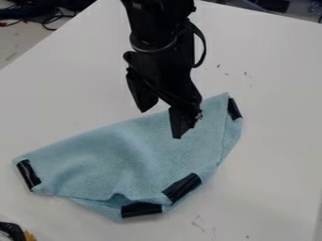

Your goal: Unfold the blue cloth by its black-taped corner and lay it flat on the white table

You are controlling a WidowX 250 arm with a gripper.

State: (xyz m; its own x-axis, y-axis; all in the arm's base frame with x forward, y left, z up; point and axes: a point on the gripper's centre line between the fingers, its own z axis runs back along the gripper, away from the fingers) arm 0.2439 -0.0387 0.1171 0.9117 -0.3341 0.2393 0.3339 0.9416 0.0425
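My pincer (pixel 160 125) hangs over the blue cloth (pixel 125 150), near its far edge, fingers spread and empty; black strips (pixel 182 187) edge the cloth.

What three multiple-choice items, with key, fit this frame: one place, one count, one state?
1. Where is the black two-finger gripper?
A) At the far long edge of the light blue fabric cloth
B) At the cloth's left corner
C) Off the white table

2. How many black strips show on the cloth?
A) Two
B) Six
C) Four

3. How are the gripper's fingers?
A) Pressed together
B) Apart
C) Clamped on a strip

Key:
1 A: the fingertips show around that edge.
2 C: one left, one upper right, two along the near edge.
3 B: a wide gap shows between the fingertips.
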